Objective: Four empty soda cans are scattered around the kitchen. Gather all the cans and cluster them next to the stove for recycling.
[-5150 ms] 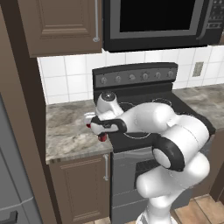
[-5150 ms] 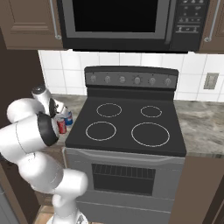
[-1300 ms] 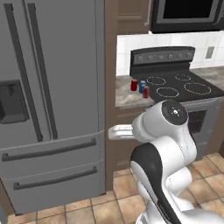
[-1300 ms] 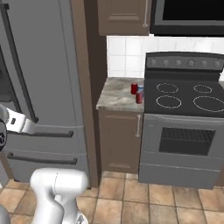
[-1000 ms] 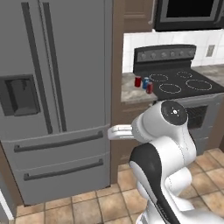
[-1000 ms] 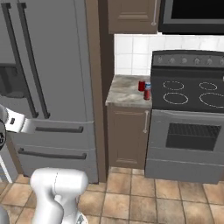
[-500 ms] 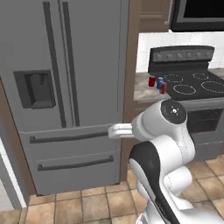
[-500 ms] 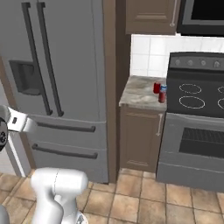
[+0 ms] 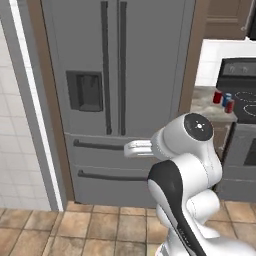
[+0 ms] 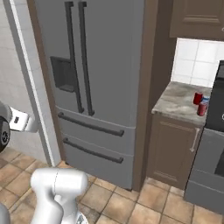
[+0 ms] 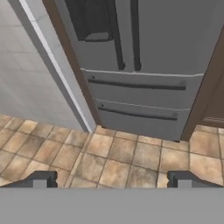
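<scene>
Arm folded close over the base, tool (image 11: 109,178) aimed at tiled floor (image 11: 118,159) (fingers wide apart, empty), fridge (image 11: 144,65) ahead

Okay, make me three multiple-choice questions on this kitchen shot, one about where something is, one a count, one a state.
1. Where do the soda cans stand?
A. on the floor
B. on the counter beside the stove
C. inside the fridge

2. How many cans are there?
A. three
B. one
C. five

3. How is the hand now?
A. shut on a can
B. shut and empty
C. open and empty

Answers: B, they cluster on the grey counter between fridge and stove; A, two red and one blue show; C, the fingertips stand wide apart over bare floor tiles.
</scene>
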Available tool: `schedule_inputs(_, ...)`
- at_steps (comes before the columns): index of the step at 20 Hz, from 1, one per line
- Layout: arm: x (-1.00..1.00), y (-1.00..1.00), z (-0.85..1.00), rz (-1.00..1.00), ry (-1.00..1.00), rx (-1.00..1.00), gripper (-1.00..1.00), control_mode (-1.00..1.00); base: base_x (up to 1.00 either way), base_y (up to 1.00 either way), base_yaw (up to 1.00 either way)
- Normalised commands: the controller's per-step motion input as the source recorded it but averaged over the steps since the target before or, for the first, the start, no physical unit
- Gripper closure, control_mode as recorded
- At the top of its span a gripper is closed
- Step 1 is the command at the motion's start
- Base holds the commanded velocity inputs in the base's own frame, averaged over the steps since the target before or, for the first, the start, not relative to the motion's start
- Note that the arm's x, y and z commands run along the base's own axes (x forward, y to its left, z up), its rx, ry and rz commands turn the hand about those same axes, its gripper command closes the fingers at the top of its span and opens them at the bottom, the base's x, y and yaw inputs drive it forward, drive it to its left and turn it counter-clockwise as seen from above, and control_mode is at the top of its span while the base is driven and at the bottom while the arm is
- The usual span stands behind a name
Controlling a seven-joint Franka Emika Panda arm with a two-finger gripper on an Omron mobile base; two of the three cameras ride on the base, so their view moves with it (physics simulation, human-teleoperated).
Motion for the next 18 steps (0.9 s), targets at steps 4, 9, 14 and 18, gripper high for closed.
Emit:
schedule_inputs(4, 0.0, 0.0, 0.0, 0.0, 0.0, 0.0, -1.0, 1.0, 0.3, 0.0, 0.41)
schedule_inputs(9, 0.0, 0.0, 0.0, 0.0, 0.0, 0.0, -1.0, 1.0, 0.69, 0.0, 0.33)
schedule_inputs(14, 0.0, 0.0, 0.0, 0.0, 0.0, 0.0, -1.0, 1.0, 0.83, 0.0, 0.12)
schedule_inputs(18, 0.0, 0.0, 0.0, 0.0, 0.0, 0.0, -1.0, 1.0, 0.88, 0.09, 0.03)
